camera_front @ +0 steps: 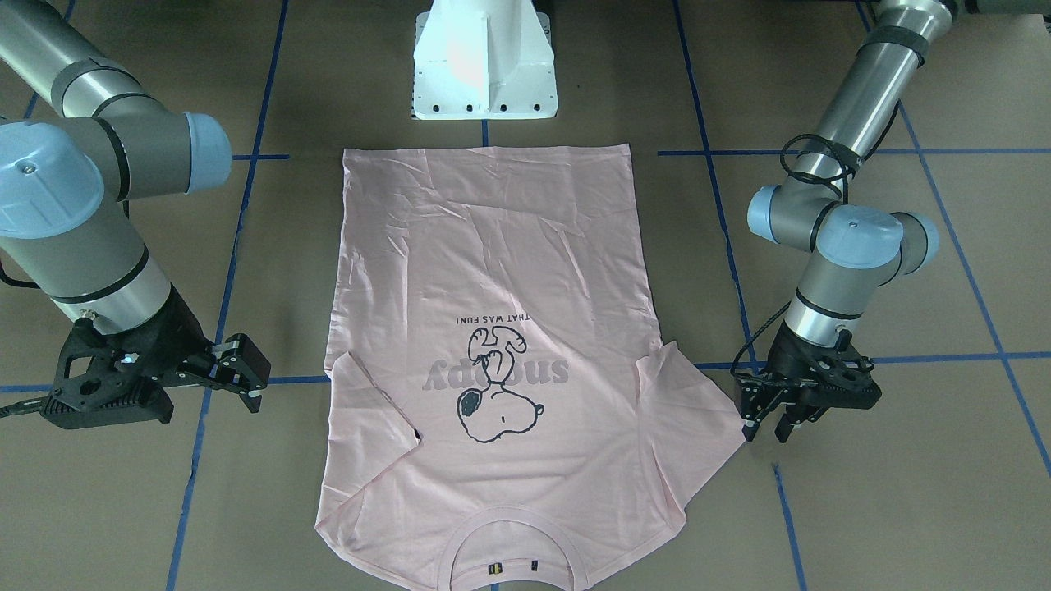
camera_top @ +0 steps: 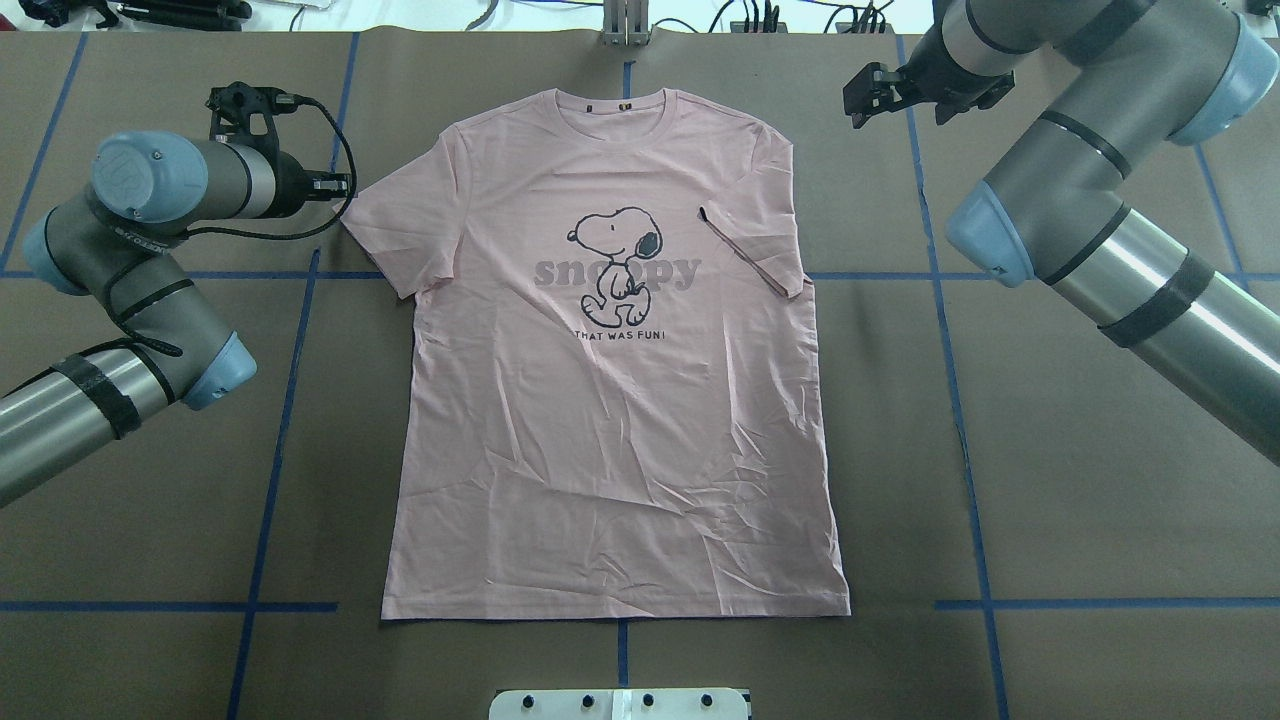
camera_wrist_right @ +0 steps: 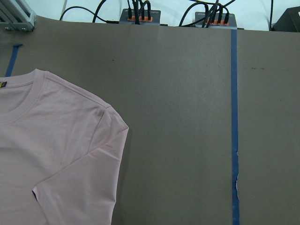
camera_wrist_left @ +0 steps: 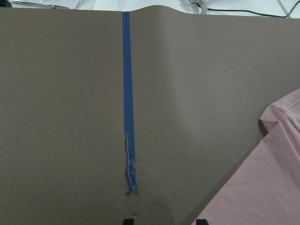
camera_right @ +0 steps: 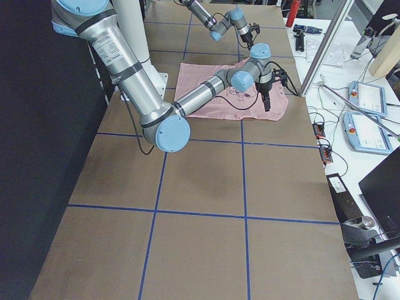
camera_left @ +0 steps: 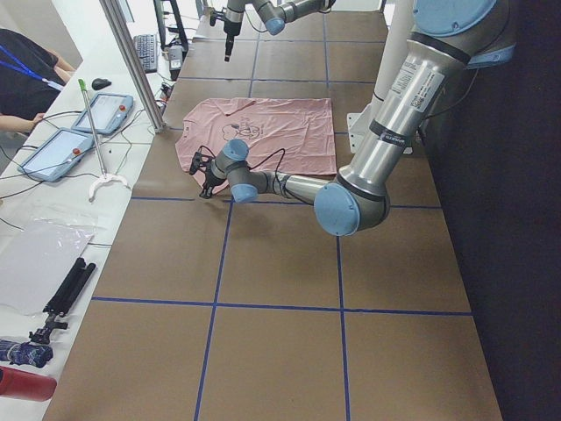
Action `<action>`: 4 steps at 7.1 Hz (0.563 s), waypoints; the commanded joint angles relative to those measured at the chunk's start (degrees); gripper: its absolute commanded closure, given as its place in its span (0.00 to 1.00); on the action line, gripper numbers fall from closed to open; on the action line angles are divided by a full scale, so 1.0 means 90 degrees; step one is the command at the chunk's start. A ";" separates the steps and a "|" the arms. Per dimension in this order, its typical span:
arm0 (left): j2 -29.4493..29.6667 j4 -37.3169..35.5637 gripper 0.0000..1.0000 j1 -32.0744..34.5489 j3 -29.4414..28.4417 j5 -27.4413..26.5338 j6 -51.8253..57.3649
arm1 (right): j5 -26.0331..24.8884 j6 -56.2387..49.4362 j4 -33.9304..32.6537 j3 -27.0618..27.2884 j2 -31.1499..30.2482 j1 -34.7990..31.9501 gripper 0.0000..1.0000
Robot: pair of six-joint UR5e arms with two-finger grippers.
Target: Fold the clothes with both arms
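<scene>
Right now the pink T-shirt (camera_top: 610,420) is lying flat and print-up on the table (camera_top: 1050,500), with its collar (camera_top: 615,100) pointing away from the robot. The right sleeve (camera_top: 755,255) is lying turned in over the chest and the left sleeve (camera_top: 385,235) is spreading out flat, so the step in hand is probably the fold of that left sleeve.

The left tool (camera_front: 768,427) is hanging low over the table just beside the sleeve's outer corner, its fingers standing apart and gripping nothing. Whether a fingertip is touching the cloth is not clear. The right tool (camera_front: 250,373) is hovering off the right shoulder, apart from the fabric, and its fingers are also appearing spread and empty.

To do this well, the left tool should be closing on the sleeve's hem edge, taking both layers of the sleeve. It should be lifting only a little, then carrying the sleeve inward toward the printed dog so that it mirrors the other side. Dragging too low is risking a shift of the whole shirt, and the 2nd tool could be steadying the body.
</scene>
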State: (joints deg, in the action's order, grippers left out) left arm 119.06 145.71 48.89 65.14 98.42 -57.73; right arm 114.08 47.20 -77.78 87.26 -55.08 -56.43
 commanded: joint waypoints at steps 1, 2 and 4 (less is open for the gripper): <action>-0.0006 0.0001 0.48 -0.0071 0.0017 0.0011 0.0028 | -0.0010 0.0000 0.0009 0.0002 -0.0013 -0.0009 0.00; -0.0016 0.0011 0.48 -0.0139 0.0027 0.0012 0.0028 | -0.0010 0.0000 0.0010 0.0002 -0.0042 -0.0009 0.00; -0.0026 0.0011 0.61 -0.0169 0.0037 0.0012 0.0028 | -0.0010 0.0000 0.0010 0.0002 -0.0062 0.0001 0.00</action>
State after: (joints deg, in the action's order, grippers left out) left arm 118.91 145.80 47.54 65.40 98.52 -57.49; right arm 114.00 47.20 -77.70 87.31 -55.55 -56.49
